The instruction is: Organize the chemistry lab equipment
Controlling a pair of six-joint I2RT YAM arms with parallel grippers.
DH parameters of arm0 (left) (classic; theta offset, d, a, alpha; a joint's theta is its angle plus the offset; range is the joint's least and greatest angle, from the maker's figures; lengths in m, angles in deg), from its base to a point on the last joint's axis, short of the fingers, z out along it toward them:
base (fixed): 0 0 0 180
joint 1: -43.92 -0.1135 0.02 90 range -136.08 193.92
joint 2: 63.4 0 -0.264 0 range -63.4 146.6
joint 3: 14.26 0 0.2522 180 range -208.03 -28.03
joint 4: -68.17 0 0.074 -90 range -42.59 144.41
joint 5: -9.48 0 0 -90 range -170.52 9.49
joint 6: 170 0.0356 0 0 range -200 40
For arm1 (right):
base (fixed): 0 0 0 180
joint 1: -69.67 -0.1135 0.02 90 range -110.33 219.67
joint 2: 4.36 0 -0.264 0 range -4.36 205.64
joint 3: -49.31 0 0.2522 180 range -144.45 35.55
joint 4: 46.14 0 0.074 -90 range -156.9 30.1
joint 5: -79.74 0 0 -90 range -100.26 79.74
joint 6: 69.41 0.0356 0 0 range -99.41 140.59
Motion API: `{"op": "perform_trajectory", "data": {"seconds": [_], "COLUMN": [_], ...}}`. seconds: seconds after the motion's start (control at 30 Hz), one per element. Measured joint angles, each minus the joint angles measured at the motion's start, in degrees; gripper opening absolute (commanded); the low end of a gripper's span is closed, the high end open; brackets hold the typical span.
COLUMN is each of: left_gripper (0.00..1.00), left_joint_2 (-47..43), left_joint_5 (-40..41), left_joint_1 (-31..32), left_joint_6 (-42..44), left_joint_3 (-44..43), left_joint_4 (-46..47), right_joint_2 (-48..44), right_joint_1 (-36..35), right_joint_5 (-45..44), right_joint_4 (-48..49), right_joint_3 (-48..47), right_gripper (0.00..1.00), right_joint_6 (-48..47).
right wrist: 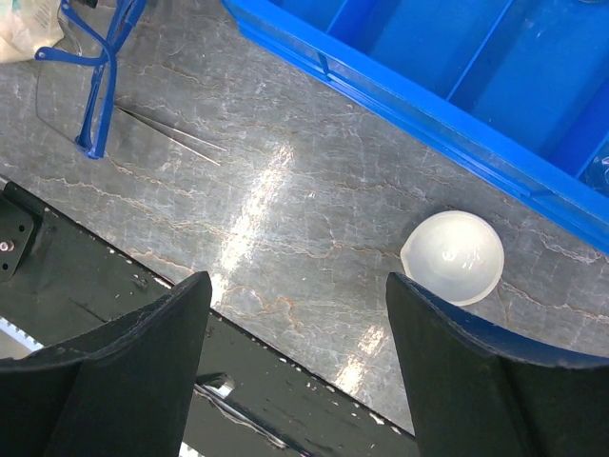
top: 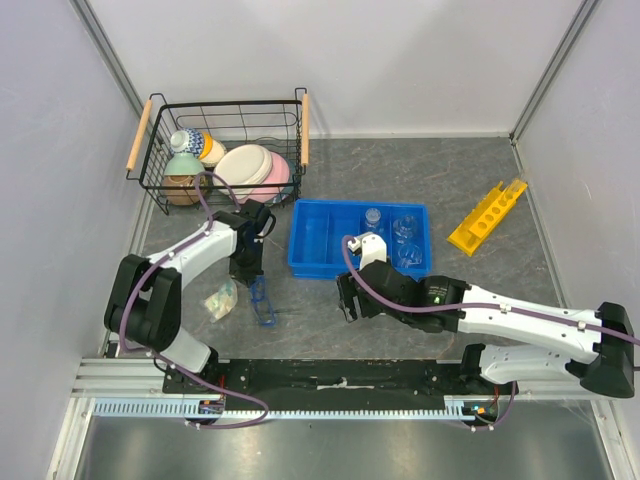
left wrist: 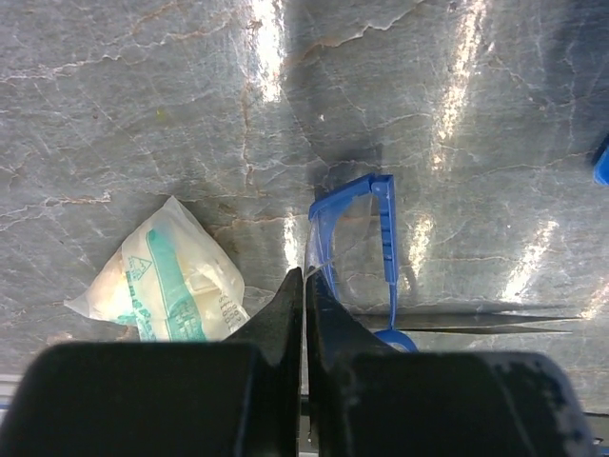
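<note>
**Left arm pinches the glasses; right hangs open by the dish**

The wire basket [top: 225, 103] at the back left keeps the pastel bowls [top: 250, 170] together and out of the way, as they look like no part of the lab set. The blue tray [top: 312, 240] sits mid-table within reach of both arms and reads as the collecting place. A few clear glass vessels [top: 405, 232] already stand in its right-hand compartments. The yellow rack [top: 487, 215] lies well apart at the right, at a slant.

The left gripper [left wrist: 304, 286] has its 2 fingers pressed fully together. Their tips appear to nip the thin edge of the clear lens of the blue-framed safety glasses [left wrist: 383, 228], which lie flat on the table near the tray's left end. So thin an edge would explain so tight a close.

The right gripper [right wrist: 300, 305] stands wide apart and holds nothing. It hovers over bare table near the front edge — a spread that would suit a round body. The white domed dish [right wrist: 452, 257] rests on the table just beside the tray's near wall, touching neither finger.

Thin tweezers [right wrist: 171, 133] lie just beside the glasses.
</note>
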Motion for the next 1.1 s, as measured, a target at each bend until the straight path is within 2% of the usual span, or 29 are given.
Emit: {"op": "perform_trajectory", "data": {"seconds": [0.17, 0.47, 0.73, 0.87, 1.1], "left_gripper": [0.02, 0.02, 0.02, 0.02, 0.02], "left_joint_2": [-2.6, -7.4, -0.2, 4.7, 8.7], "left_joint_5": [0.0, -0.2, -3.9, -5.3, -6.5], "left_joint_1": [0.0, 0.0, 1.3, 3.1, 4.9], "left_joint_6": [0.0, 0.0, 0.5, 2.4, 6.1], "left_joint_3": [-3.2, -22.6, -34.1, -36.1, -36.5], "left_joint_4": [-3.6, -9.5, -9.3, -8.1, -5.3], "right_joint_2": [-0.2, -1.1, -9.2, -12.8, -13.2], "right_joint_1": [0.0, -0.1, -0.1, -0.1, -0.1], "right_joint_5": [0.0, -1.6, -4.0, -4.2, -4.4], "right_joint_4": [0.0, -1.7, -5.4, -6.3, -6.6], "right_joint_3": [0.0, -0.3, -0.3, -0.3, 0.8], "right_gripper": [0.82, 0.82, 0.83, 0.83, 0.83], "right_joint_6": [0.0, 0.1, 1.1, 1.3, 2.2]}}
